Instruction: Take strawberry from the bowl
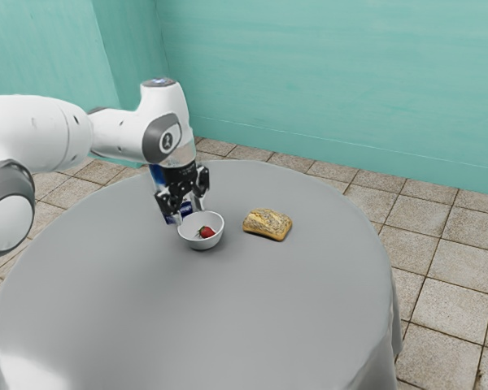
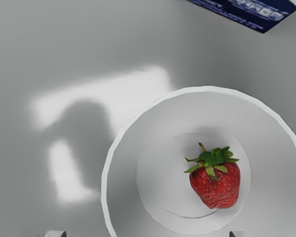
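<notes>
Here's the strawberry (image 2: 218,185), lying on its side on the floor of the white bowl (image 2: 205,89), a touch off centre, leafy cap turned toward the dark blue box (image 2: 256,15). And the bowl sits on the worktop (image 1: 146,309), nearer the far edge than the near one in the exterior view, the bread roll (image 1: 267,223) just beside it, to the exterior view's right.

Up above, the pincer (image 1: 190,213) is wide, nothing between its fingers, poised close over the bowl! Now, the handling: this should be a featherweight, no strain at all on the lift, but soft, juicy, easily bruised. Squeeze hard and it could be pulp! That glossy, seeded skin may slip, too, and the tapering tip looks a poor place to pinch; it would probably squirt free. The leaves? Floppy, liable to tear, so leave them alone. The best bite, I'd say, is across the broad shoulders just below the cap, one finger each side, light pressure, tips kept clear of the bowl's sloping wall, then straight up!
</notes>
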Available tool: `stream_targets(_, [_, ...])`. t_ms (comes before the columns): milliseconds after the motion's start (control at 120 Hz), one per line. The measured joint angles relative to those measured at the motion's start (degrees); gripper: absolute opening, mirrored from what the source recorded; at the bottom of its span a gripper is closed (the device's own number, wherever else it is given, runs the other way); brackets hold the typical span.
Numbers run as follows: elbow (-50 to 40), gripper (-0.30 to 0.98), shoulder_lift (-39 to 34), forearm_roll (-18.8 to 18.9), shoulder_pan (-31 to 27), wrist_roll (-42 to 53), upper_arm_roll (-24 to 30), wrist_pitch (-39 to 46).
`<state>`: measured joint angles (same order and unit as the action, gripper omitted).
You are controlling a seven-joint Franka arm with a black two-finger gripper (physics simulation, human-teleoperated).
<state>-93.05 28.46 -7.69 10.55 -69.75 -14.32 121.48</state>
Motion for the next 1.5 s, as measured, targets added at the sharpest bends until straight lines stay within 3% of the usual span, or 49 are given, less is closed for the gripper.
stream_targets(333, [2.55, 0.31, 4.27, -1.93, 0.06, -5.95, 0.00, 0.48])
stream_targets(992, [10.32, 0.29, 12.05, -2.33, -0.87, -11.22, 0.00, 0.95])
stream_targets(1500, [11.51, 0.26, 14.18, -2.42, -0.79, -12.64, 0.26, 1.34])
